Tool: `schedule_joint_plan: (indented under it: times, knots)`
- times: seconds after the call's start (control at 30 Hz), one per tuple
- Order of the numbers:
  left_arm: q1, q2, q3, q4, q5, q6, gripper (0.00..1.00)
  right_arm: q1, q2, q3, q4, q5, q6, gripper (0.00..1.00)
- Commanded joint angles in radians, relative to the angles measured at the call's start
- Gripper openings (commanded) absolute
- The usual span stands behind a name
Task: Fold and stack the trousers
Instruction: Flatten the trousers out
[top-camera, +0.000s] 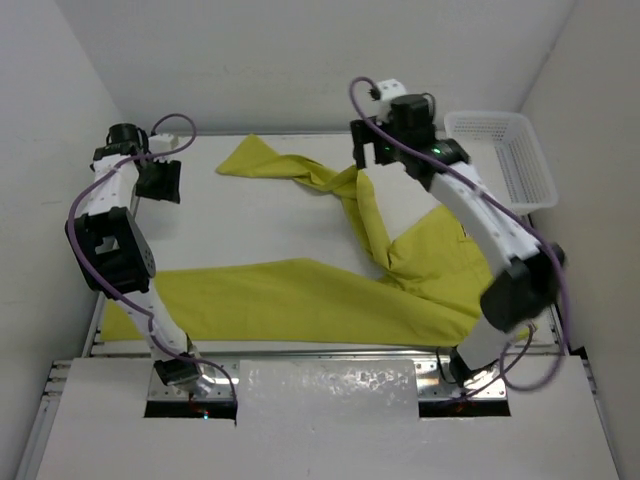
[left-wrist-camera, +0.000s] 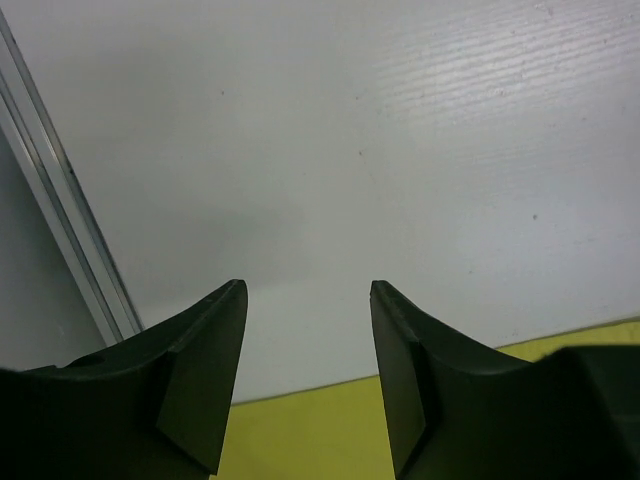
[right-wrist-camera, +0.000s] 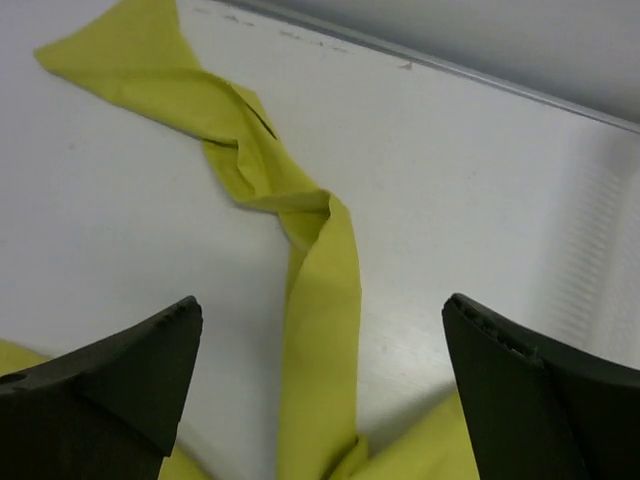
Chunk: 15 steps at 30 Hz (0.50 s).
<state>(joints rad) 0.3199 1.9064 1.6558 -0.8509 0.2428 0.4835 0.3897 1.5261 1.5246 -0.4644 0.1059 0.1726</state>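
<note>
Top view: right arm (top-camera: 480, 215) covers the waist end of the trousers (top-camera: 300, 295), and left arm (top-camera: 115, 245) crosses the near leg's left end. Left wrist view shows only a yellow strip, cut by the bottom edge and left gripper (left-wrist-camera: 308, 300). Right wrist view – far leg's tip runs off the top edge. Blurred mesh at the right edge – probably the basket (right-wrist-camera: 612, 260).

The trousers (top-camera: 330, 290) lie spread on the counter (top-camera: 250, 220). One leg runs left along the near edge, the other reaches to the back. The basket (top-camera: 500, 150) sits at the back right corner.
</note>
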Motion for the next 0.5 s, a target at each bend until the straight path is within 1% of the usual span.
schedule_joint_plan:
  times: [0.0,0.03,0.07,0.1,0.13,0.17,0.2,0.27,0.37,0.4,0.43,0.47]
  knots:
    - [-0.005,-0.059,-0.023,-0.019,-0.02,-0.019,0.5,0.011,0.309,0.181,-0.143,-0.002,-0.071,0.99]
    - [-0.005,-0.069,-0.039,-0.014,-0.025,-0.019,0.5,0.009,0.375,0.286,-0.163,0.021,-0.062,0.99]
    - [-0.005,-0.087,-0.071,-0.013,-0.025,-0.02,0.5,0.009,0.507,0.349,-0.19,0.034,-0.049,0.99]
    - [-0.007,-0.093,-0.088,-0.011,-0.028,-0.02,0.5,0.009,0.576,0.494,-0.256,0.049,-0.045,0.99]
    - [-0.005,-0.102,-0.1,-0.01,-0.027,-0.019,0.5,0.008,0.639,0.562,-0.288,0.086,-0.044,0.99]
    - [-0.005,-0.115,-0.123,-0.005,-0.03,-0.019,0.5,0.008,0.698,0.628,-0.319,0.093,-0.045,0.99]
    - [-0.005,-0.118,-0.131,-0.005,-0.028,-0.022,0.5,0.008,0.789,0.72,-0.344,0.086,-0.048,0.99]
    - [-0.005,-0.127,-0.145,-0.005,-0.025,-0.022,0.5,0.008,0.839,0.747,-0.329,0.011,-0.061,0.97]
    - [-0.005,-0.124,-0.145,-0.007,-0.025,-0.028,0.5,0.02,0.821,0.633,-0.234,-0.061,-0.071,0.72]
    - [-0.007,-0.122,-0.142,-0.007,-0.023,-0.026,0.5,0.023,0.804,0.55,-0.215,-0.064,-0.077,0.64]
    - [-0.005,-0.115,-0.139,-0.01,-0.02,-0.028,0.5,0.028,0.765,0.513,-0.2,-0.063,-0.09,0.43]
    - [-0.005,-0.112,-0.133,-0.011,-0.02,-0.026,0.5,0.029,0.744,0.475,-0.182,-0.072,-0.097,0.32]
